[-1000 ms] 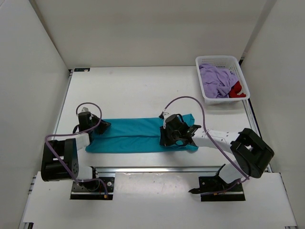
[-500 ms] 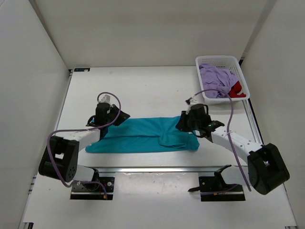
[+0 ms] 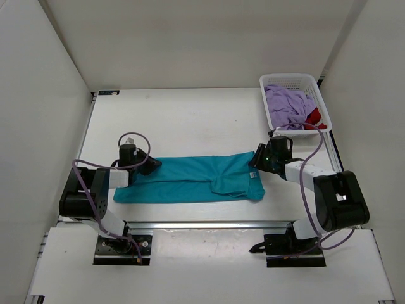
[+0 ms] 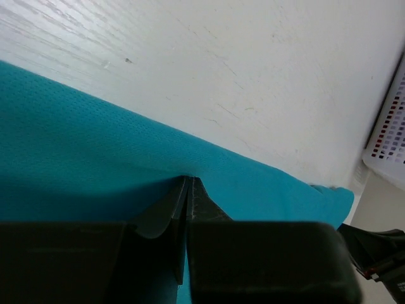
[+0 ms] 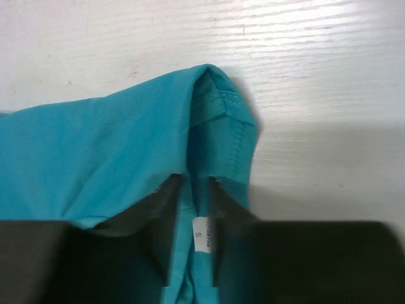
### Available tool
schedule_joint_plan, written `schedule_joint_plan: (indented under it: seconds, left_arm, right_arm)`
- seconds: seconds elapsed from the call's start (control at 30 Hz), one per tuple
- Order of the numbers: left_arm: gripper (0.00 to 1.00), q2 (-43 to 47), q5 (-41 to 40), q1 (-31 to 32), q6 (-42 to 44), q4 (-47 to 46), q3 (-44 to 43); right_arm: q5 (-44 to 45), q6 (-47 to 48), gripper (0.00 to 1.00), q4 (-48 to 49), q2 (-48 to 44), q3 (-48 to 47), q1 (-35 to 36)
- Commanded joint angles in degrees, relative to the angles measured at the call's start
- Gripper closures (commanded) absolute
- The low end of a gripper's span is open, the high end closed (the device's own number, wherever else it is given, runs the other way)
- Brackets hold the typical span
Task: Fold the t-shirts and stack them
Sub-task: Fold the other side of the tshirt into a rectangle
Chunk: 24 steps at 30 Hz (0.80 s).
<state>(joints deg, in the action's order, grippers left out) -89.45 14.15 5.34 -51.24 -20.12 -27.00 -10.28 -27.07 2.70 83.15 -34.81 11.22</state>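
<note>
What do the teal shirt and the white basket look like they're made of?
The teal shirt looks like matte knit sports mesh: fine pinhole texture, stitched hem, sewn size tag. The white basket is probably moulded plastic, slightly glossy: rigid lattice walls with small holes.

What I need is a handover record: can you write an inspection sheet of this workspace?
Surface: white table, lightly scuffed.
Job's things: teal t-shirt lying as a long strip; lavender t-shirt and red t-shirt bunched in the white lattice basket, far right.
Clutter: nothing seen.
Grippers: left gripper shut on the teal t-shirt's left end; right gripper nearly shut, closing on its right end.
Cables: purple cables loop along both arms.
Surroundings: white walls on three sides.
</note>
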Motion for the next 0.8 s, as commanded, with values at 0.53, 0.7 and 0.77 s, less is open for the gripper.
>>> schedule_joint_plan:
  seconds: [0.53,0.7,0.77]
  left_arm:
    - [0.87,5.6,1.2,-7.4,-3.9,-5.6,5.5]
    - [0.86,10.0,-0.2,-0.5,-1.4,-2.3,2.6]
    - [0.85,11.8,-2.0,2.5,0.0,-0.5,2.1]
  right_arm:
    - [1.1,-3.7,0.89,3.9,0.7,-1.8,-4.6]
    - [1.9,-3.6,0.88,0.9,-7.1,-1.1,4.7]
    - [3.1,-4.2,0.96,-0.8,-9.1,0.0,8.9]
